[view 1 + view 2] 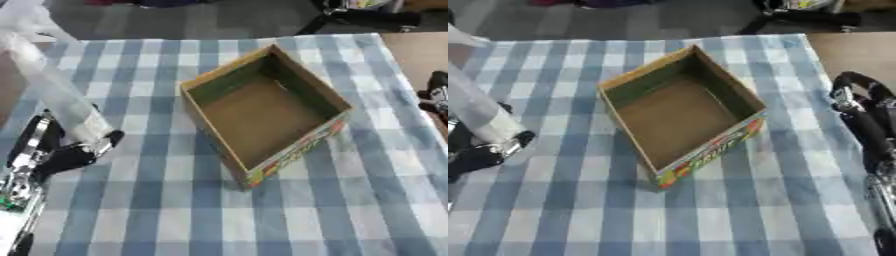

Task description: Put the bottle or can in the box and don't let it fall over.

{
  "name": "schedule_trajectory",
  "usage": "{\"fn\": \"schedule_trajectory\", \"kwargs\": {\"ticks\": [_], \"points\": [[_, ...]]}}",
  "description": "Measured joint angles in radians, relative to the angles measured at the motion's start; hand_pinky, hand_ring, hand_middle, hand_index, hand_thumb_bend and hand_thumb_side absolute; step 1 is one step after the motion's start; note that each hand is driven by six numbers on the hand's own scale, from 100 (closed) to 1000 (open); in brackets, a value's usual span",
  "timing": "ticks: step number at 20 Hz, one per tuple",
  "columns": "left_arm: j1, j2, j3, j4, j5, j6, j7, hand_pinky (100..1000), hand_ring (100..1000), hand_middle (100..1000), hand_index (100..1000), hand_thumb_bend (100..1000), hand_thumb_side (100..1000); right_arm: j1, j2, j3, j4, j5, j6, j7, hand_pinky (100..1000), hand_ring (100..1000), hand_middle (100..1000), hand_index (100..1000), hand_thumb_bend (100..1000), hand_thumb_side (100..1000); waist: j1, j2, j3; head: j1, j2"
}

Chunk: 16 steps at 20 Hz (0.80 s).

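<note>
gripped low in my left hand (66,150), fingers curled round its base, the clear bottle (48,85) leans tall and light, likely slippery; the grip near the bottom suits setting it upright. empty box (262,115) waits just right. my right hand (868,125) idles, fingers unclear.

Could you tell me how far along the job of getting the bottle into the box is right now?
Picked up: the left hand is curled round the clear bottle, held tilted left of the box. The box is empty, so carrying it over and standing it upright inside is left. The right hand waits at the right edge.
</note>
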Motion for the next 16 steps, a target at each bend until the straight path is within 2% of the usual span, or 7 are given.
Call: {"fn": "schedule_trajectory", "kwargs": {"ticks": [3, 9, 16], "points": [[-0.047, 0.009, -0.020, -0.008, -0.004, 0.013, -0.014, 871, 562, 664, 365, 536, 100, 0.000, 0.000, 0.000, 0.000, 0.000, 0.000, 0.000, 765, 765, 899, 791, 169, 523, 0.000, 0.000, -0.001, -0.002, 0.000], [-0.190, 0.010, -0.083, -0.006, -0.005, 0.043, -0.054, 869, 561, 665, 372, 525, 100, 0.000, 0.000, 0.006, 0.000, 0.000, 0.001, 0.002, 765, 765, 899, 791, 167, 521, 0.004, -0.012, -0.011, -0.003, 0.001], [-0.344, -0.032, -0.155, 0.051, -0.018, 0.064, -0.088, 869, 563, 666, 375, 515, 100, -0.002, 0.000, 0.016, 0.000, 0.000, 0.002, 0.010, 765, 765, 899, 791, 164, 521, 0.004, -0.015, -0.036, -0.004, 0.001]]}}
